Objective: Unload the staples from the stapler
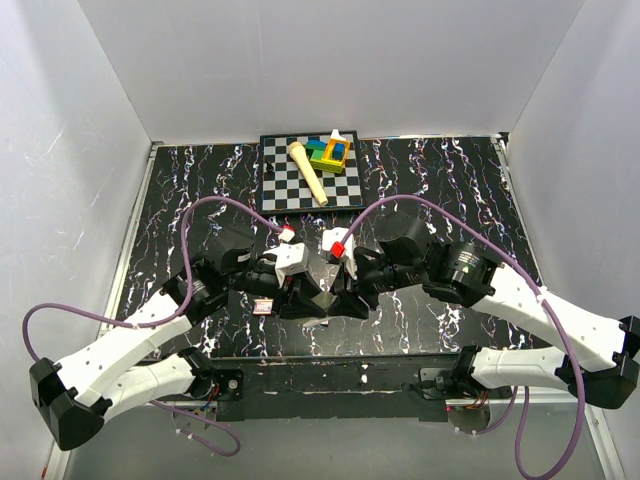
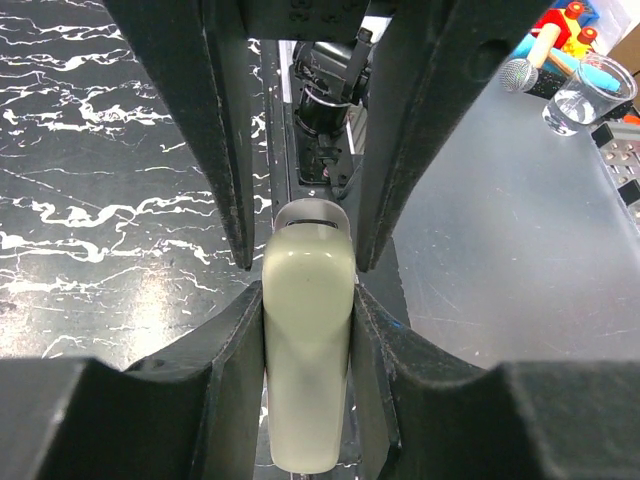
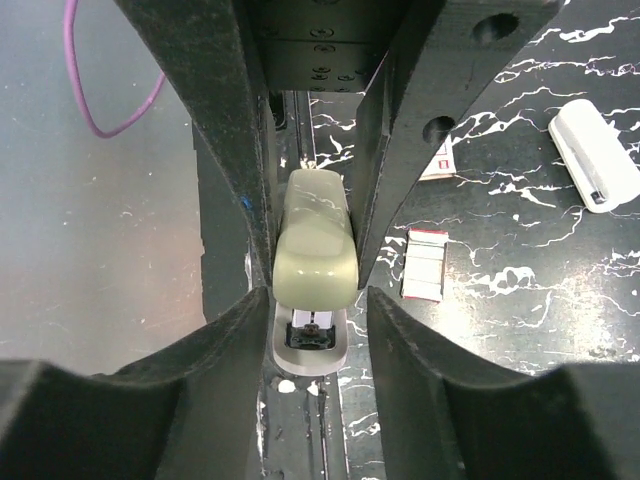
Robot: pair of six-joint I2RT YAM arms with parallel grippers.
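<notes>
A pale green stapler (image 2: 306, 350) is held up between both grippers, well above the table. My left gripper (image 2: 308, 300) is shut on its rounded rear body, both pads pressed to its sides. From the opposite end, my right gripper (image 3: 317, 300) straddles the stapler's (image 3: 316, 240) front end, open, with narrow gaps between its fingers and the green top. The grey base lip and the front slot show below the head. The staples are hidden. In the top view the two grippers (image 1: 305, 288) (image 1: 342, 288) meet nose to nose and cover the stapler.
A small red-and-white box (image 3: 424, 263) lies on the marbled table below the stapler, seen too in the top view (image 1: 263, 305). A white plastic object (image 3: 593, 155) lies farther off. At the back stands a chessboard (image 1: 285, 190) with a wooden pin (image 1: 308, 172) and coloured blocks (image 1: 330, 152).
</notes>
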